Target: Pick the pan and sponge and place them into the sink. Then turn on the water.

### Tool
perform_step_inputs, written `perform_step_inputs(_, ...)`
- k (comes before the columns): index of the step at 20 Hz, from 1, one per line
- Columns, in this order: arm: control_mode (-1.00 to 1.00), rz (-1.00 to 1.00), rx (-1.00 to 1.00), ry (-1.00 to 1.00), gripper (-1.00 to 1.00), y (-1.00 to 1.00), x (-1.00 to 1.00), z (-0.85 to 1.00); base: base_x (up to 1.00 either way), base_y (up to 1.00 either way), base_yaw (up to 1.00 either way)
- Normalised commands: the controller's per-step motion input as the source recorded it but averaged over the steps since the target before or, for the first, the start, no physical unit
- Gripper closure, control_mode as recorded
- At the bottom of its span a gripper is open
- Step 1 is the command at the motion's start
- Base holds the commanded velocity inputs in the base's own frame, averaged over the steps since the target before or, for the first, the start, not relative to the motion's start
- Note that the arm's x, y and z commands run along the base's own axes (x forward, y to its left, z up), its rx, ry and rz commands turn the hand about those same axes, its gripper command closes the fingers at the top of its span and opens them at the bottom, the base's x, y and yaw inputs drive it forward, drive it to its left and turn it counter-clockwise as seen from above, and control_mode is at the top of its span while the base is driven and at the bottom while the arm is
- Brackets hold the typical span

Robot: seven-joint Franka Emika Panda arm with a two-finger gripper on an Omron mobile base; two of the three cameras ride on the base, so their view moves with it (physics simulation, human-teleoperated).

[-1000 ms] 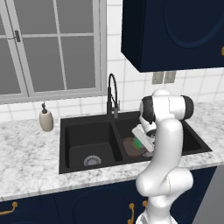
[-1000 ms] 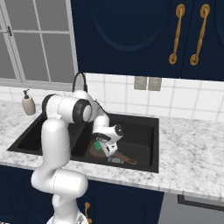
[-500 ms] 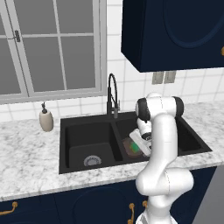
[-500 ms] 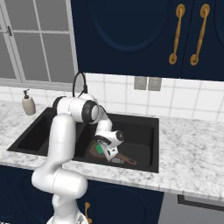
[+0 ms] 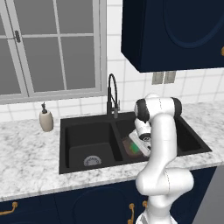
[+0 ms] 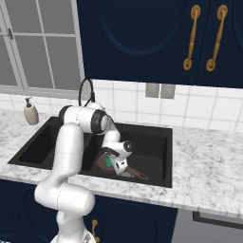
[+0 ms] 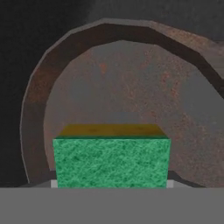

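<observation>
Pan (image 7: 131,87) already lies in the sink's (image 5: 87,124) right basin. Claw (image 6: 118,163) grips the sponge (image 7: 111,162) just above it, over the pan's middle. Left: release, then water.

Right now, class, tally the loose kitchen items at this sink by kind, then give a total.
pan: 1
sponge: 1
soap dispenser: 1
Total: 3

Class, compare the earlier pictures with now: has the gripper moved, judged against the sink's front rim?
Yes. The gripper, holding the sponge, has gone lower into the sink, closer to the pan on its floor.
</observation>
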Motion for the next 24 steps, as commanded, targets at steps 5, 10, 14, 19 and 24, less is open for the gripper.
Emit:
perform_step_inputs(5,-1.00,-0.02,0.03,-0.06,-1.00,-0.06,-0.05,-0.10,0.00,0.00,0.00)
perform_step_inputs(10,-1.00,-0.06,0.09,-0.11,-1.00,-0.13,-0.09,0.01,0.00,0.00,0.00)
perform_step_inputs(14,-1.00,-0.06,0.12,-0.11,-1.00,-0.06,-0.08,0.43,0.00,0.00,0.00)
perform_step_inputs(19,-1.00,-0.07,0.19,-0.10,-1.00,-0.08,-0.19,0.95,0.00,0.00,0.00)
perform_step_inputs(24,-1.00,-0.06,0.10,-0.04,-1.00,0.00,-0.12,0.99,0.00,0.00,0.00)
